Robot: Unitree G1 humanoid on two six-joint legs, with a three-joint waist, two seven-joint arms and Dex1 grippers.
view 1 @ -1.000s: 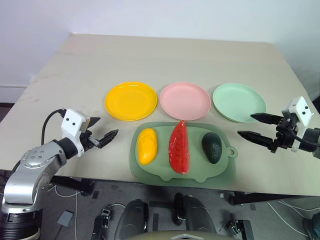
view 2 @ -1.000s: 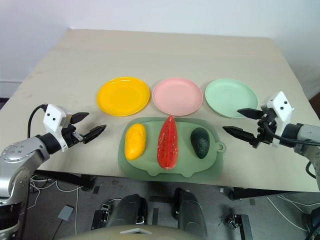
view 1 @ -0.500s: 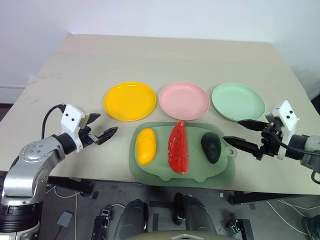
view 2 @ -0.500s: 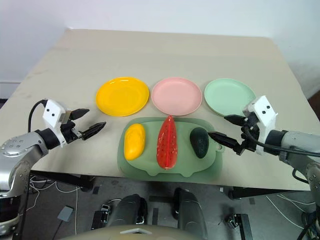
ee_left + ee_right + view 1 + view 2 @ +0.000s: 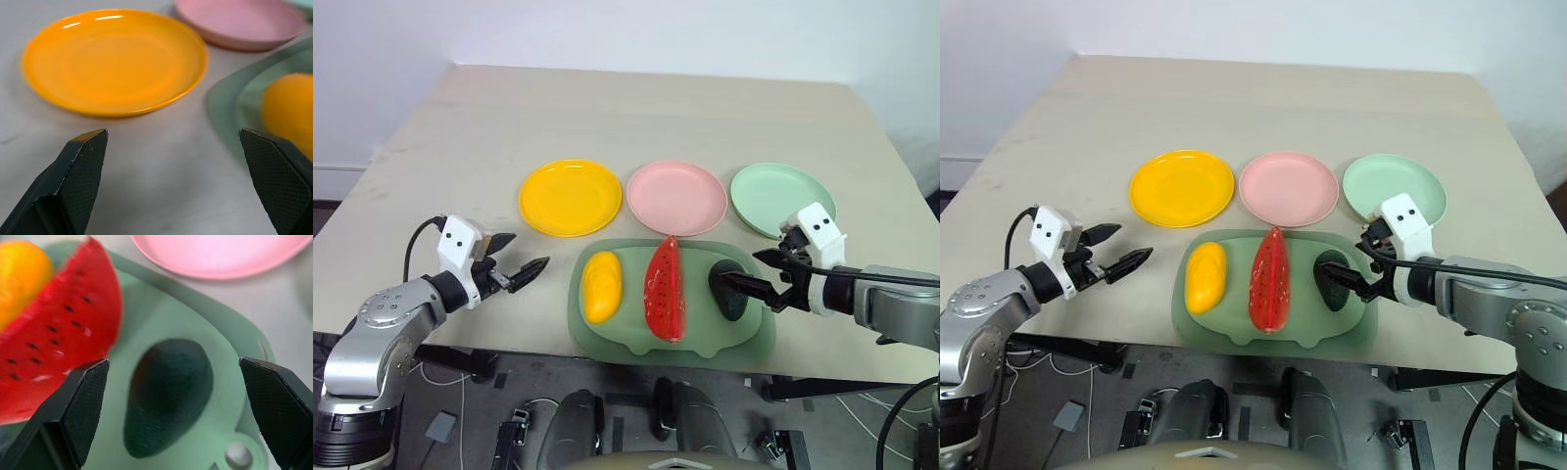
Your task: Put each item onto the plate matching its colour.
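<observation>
The right gripper (image 5: pixel 752 270), jaws spread wide, is hovering at the avocado (image 5: pixel 728 292), which is lying at the right end of the tray (image 5: pixel 626 338), lower centre of the frame. The left gripper (image 5: pixel 520 259), also released and empty, is hanging at lower left over the bench (image 5: pixel 607 117).

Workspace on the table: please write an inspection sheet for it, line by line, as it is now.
Surface: beige table, bare behind the plates.
Job's things: yellow plate, pink plate and mint green plate in a row, nothing on them; mango, watermelon wedge and avocado lie on the sage-green tray.
Clutter: nothing seen.
Grippers: left gripper open, holds nothing, beside the tray; right gripper open, holds nothing, fingers either side of the avocado.
Cables: black cable at the left wrist; more on the floor.
Surroundings: white wall, grey floor.
</observation>
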